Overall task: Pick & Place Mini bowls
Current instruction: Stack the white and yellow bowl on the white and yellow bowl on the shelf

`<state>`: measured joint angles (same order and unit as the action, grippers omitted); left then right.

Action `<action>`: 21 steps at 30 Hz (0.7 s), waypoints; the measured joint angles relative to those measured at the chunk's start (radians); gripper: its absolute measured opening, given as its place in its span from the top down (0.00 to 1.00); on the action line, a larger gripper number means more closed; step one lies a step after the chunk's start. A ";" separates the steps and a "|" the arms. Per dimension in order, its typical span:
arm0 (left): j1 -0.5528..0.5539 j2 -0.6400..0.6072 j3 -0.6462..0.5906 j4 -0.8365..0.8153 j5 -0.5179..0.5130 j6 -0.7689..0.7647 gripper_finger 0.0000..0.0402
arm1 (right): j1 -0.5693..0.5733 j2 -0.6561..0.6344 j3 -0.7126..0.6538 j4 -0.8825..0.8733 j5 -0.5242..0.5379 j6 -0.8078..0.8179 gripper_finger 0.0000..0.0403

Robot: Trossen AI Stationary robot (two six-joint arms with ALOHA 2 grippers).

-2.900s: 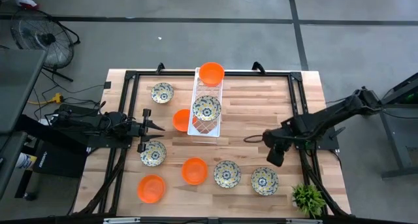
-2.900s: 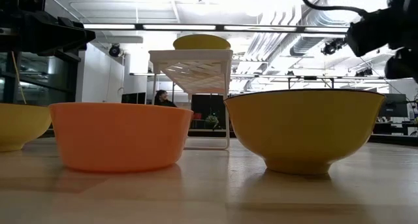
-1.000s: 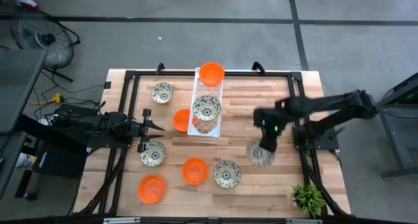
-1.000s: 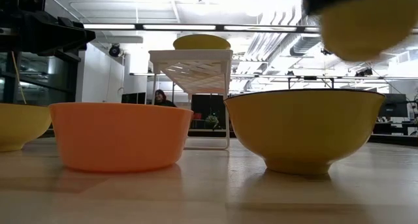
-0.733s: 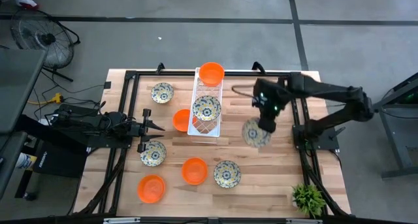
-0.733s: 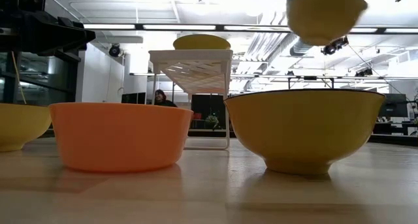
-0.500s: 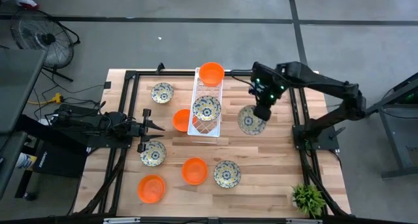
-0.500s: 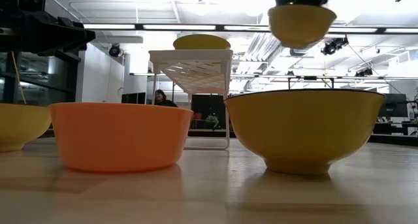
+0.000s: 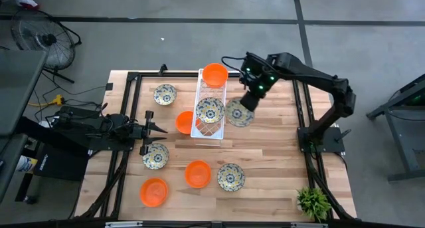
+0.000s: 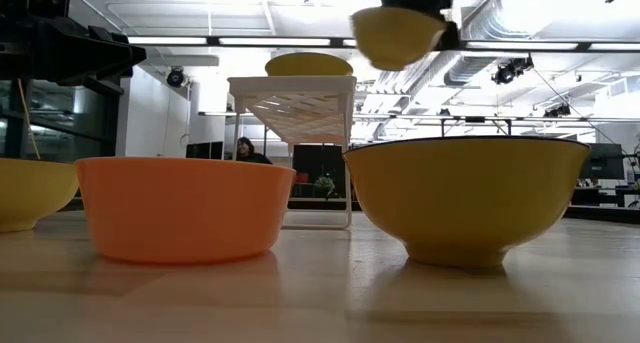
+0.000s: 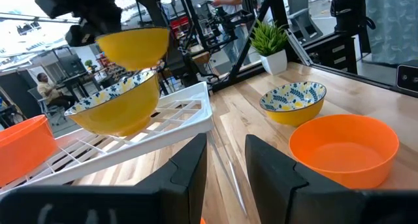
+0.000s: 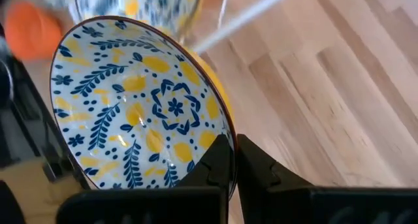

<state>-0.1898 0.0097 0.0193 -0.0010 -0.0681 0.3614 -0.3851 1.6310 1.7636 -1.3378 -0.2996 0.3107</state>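
I see the white tray (image 9: 208, 115) holding an orange bowl (image 9: 214, 74) at its far end and a floral bowl (image 9: 210, 110) mid-tray, with more bowls scattered on the wooden bench (image 9: 279, 151). My right gripper (image 9: 248, 99), arm stretched across the bench, pinches the rim of another floral bowl (image 9: 238, 113), carried above the bench just beside the tray. My left gripper (image 9: 158, 129) waits at the left, fingers spread.

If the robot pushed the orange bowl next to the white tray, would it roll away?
Probably not. The orange bowl sits upright on the table, so it would likely slide. It looks stiff, smooth and light, so it might skid easily.
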 joint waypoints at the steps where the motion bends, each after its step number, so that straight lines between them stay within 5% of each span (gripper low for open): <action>1: 0.000 0.000 0.000 0.000 0.000 0.000 0.75 | -0.002 0.018 0.024 0.008 0.000 0.017 1.00; 21: 0.000 0.000 0.000 0.000 0.000 0.000 0.75 | 0.015 0.318 0.397 0.047 -0.058 0.276 1.00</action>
<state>-0.1899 0.0095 0.0193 -0.0010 -0.0681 0.3616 -0.3701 1.9493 2.1605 -1.2912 -0.3578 0.5871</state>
